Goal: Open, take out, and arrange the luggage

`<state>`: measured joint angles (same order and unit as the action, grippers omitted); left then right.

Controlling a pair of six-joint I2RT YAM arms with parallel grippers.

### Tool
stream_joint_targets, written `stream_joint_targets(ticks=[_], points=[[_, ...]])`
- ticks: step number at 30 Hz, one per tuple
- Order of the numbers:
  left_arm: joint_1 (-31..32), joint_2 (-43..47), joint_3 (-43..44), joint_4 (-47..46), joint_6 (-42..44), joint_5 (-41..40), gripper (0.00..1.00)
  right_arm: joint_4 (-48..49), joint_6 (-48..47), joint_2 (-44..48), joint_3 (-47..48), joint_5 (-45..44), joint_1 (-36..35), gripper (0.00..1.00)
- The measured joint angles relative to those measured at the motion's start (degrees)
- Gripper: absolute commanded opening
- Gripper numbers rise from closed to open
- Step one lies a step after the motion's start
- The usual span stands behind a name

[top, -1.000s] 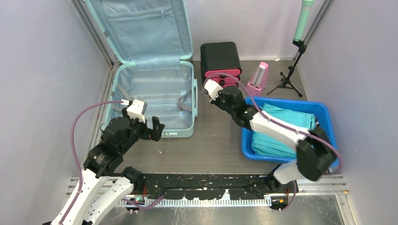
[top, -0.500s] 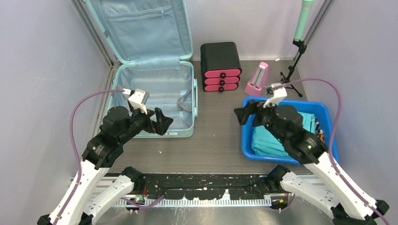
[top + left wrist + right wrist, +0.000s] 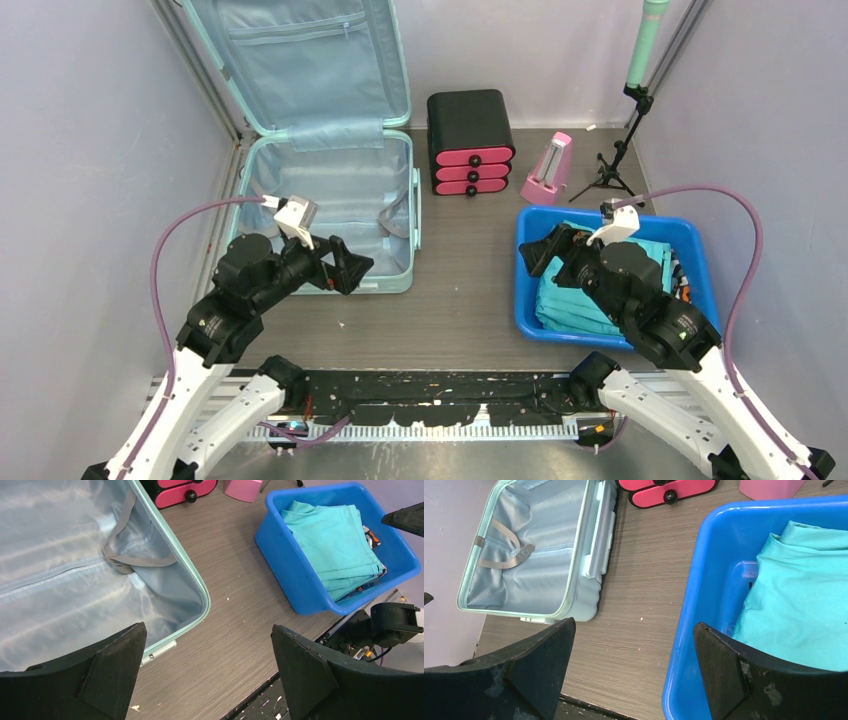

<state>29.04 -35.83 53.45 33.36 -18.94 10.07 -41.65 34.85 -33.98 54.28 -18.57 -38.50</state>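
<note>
1. The luggage (image 3: 330, 200) is found in the upper left of the top view. It is already open: its lower shell lies flat on the desk (image 3: 460, 290) and its lid (image 3: 300, 60) is propped upright against the back wall.
2. With the lid thrown back, the luggage stretches up and down the frame, and the hinge line runs left to right. Only grey straps (image 3: 125, 562) are seen on the pale blue lining; no contents are visible.
3. The left gripper (image 3: 345, 268) is clearly the nearer one. It is held just beside the shell's lower right corner, touching nothing. In the left wrist view the shell lies to the upper left of the fingers, with its corner nearest the left finger.
4. The left fingers are spread wide and nothing is held. The left arm is bent at the elbow, with the wrist turned toward the right of the frame.
5. The right gripper (image 3: 548, 250) is kept well apart from the luggage, over the upper left rim of the blue tub (image 3: 525, 300), which holds folded teal cloth (image 3: 335, 545). Its fingers are likewise released and bare.
6. The right forearm is laid across the tub and aimed toward the upper left. The black drawer box (image 3: 470, 125) stands between the two sides, farther back.
7. Any reach into the shell is judged to fall to the left arm.
</note>
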Motion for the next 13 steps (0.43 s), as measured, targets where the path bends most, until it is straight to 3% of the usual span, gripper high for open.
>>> stream_joint_targets(ticks=[13], points=[[0.0, 2.1, -0.1, 1.7, 1.2, -0.9, 1.0, 0.4, 0.5, 3.3, -1.9, 0.0, 0.0, 0.94]])
